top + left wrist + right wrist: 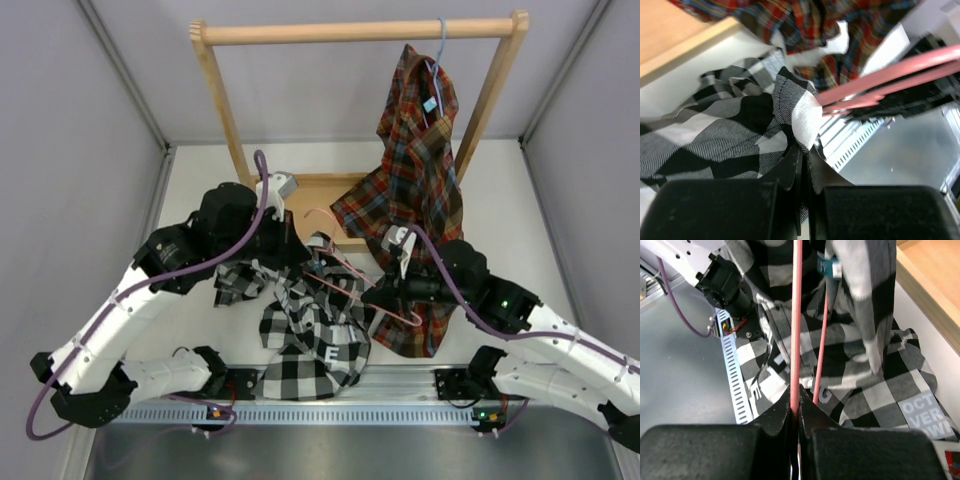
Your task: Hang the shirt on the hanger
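1. Left tool (803, 151) is clenched on a soft, rumpled fold of the black-and-white buffalo-check button shirt (310, 350), which is bunched in front of the light wooden clothes rack (360, 32).
2. Right tool (795, 393) is pinched tight on the thin pink wire hanger (796, 315). Its slim rods cross the crumpled checked cloth, also in front of that rack.

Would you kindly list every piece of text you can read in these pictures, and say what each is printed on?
"OCT" over "VER": grey patch on the shirt; the line below is unreadable.
"E": large white letter on the shirt, seen from the top view.
The blue tag at its collar: too blurred to read.
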`<state>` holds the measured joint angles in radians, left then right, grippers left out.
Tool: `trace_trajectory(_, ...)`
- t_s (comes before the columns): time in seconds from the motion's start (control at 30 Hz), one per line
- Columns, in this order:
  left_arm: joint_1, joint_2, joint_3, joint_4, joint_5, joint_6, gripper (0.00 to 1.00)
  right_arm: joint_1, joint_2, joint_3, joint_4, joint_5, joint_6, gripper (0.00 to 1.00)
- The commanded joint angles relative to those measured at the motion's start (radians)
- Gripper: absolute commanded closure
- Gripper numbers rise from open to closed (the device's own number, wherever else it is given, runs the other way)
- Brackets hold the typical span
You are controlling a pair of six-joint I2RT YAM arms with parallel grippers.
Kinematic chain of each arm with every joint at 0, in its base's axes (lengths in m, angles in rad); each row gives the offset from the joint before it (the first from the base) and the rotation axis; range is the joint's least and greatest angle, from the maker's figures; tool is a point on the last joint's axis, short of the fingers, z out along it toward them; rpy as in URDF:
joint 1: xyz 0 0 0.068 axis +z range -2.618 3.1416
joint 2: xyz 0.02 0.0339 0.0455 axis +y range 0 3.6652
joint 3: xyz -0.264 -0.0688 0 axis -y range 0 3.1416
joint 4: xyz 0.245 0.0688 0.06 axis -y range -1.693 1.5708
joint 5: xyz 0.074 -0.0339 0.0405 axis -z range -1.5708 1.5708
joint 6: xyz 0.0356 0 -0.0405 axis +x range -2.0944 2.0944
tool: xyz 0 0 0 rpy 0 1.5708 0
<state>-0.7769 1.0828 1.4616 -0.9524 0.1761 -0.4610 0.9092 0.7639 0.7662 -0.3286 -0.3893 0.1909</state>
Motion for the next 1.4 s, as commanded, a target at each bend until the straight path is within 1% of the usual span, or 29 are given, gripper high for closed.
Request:
trace_trajectory(0.0,-0.080,0.003,0.017,0.024,0.011,0.015,1.00,0.010,0.034,0.062,0.134,-0.073,-0.051,1.00)
trace_trajectory(0.03,-0.125,0.003,0.020,0.024,-0.001,0.018,1.00,0.008,0.038,0.061,0.152,-0.069,-0.053,1.00)
trace_trajectory(0.1,-0.165,0.008,0.029,0.024,-0.039,0.024,1.00,0.008,0.044,0.048,0.189,-0.069,-0.038,1.00)
trace_trajectory(0.13,-0.191,0.008,0.031,0.023,-0.049,0.027,1.00,0.008,0.045,0.041,0.235,-0.071,-0.028,1.00)
trace_trajectory(0.23,-0.205,0.002,0.037,0.021,-0.119,0.030,1.00,0.008,0.029,0.016,0.279,-0.069,-0.010,1.00)
trace_trajectory(0.27,-0.205,-0.004,0.036,0.018,-0.213,0.022,1.00,0.008,0.019,0.012,0.295,-0.066,-0.008,1.00)
trace_trajectory(0.37,-0.205,-0.026,0.039,0.009,-0.335,0.002,1.00,0.008,-0.012,-0.021,0.351,-0.075,0.005,1.00)
trace_trajectory(0.4,-0.205,-0.026,0.042,-0.003,-0.407,0.001,1.00,0.008,-0.015,-0.037,0.362,-0.092,0.008,1.00)
trace_trajectory(0.43,-0.205,-0.018,0.051,-0.009,-0.430,0.002,1.00,0.010,-0.015,-0.039,0.367,-0.135,0.005,1.00)
trace_trajectory(0.47,-0.205,-0.012,0.060,-0.017,-0.455,0.005,1.00,0.010,-0.015,-0.039,0.361,-0.154,0.001,1.00)
trace_trajectory(0.5,-0.205,-0.005,0.072,-0.043,-0.511,0.004,1.00,0.008,-0.012,-0.035,0.332,-0.177,-0.017,1.00)
trace_trajectory(0.53,-0.205,0.017,0.083,-0.055,-0.529,0.010,1.00,0.008,-0.011,-0.031,0.318,-0.186,-0.030,1.00)
trace_trajectory(0.6,-0.205,0.032,0.109,-0.069,-0.533,0.051,1.00,0.008,-0.021,-0.045,0.306,-0.221,-0.041,1.00)
trace_trajectory(0.67,-0.205,0.049,0.121,-0.065,-0.451,0.120,1.00,0.008,-0.029,-0.068,0.319,-0.237,-0.035,1.00)
trace_trajectory(0.7,-0.205,0.052,0.124,-0.065,-0.402,0.143,1.00,0.008,-0.029,-0.073,0.367,-0.243,-0.025,1.00)
trace_trajectory(0.73,-0.205,0.054,0.125,-0.063,-0.333,0.157,1.00,0.010,-0.028,-0.076,0.379,-0.249,-0.024,1.00)
trace_trajectory(0.83,-0.209,0.048,0.126,-0.062,-0.238,0.211,1.00,0.008,0.001,-0.074,0.428,-0.290,-0.007,1.00)
trace_trajectory(0.93,-0.213,0.019,0.129,-0.065,-0.062,0.263,1.00,0.008,0.069,-0.048,0.448,-0.335,-0.002,1.00)
trace_trajectory(1.07,-0.214,-0.024,0.118,-0.065,0.012,0.288,1.00,0.008,0.136,-0.002,0.505,-0.344,0.028,1.00)
trace_trajectory(1.13,-0.214,-0.034,0.103,-0.066,0.008,0.288,1.00,0.013,0.188,0.021,0.520,-0.355,0.038,1.00)
trace_trajectory(1.23,-0.214,-0.041,0.088,-0.066,-0.058,0.269,1.00,0.033,0.239,0.067,0.537,-0.327,0.045,1.00)
trace_trajectory(1.3,-0.214,-0.046,0.083,-0.069,-0.212,0.249,0.98,0.057,0.245,0.067,0.565,-0.266,0.048,1.00)
trace_trajectory(1.37,-0.213,-0.049,0.086,-0.074,-0.338,0.211,0.99,0.071,0.242,0.055,0.580,-0.183,0.050,1.00)
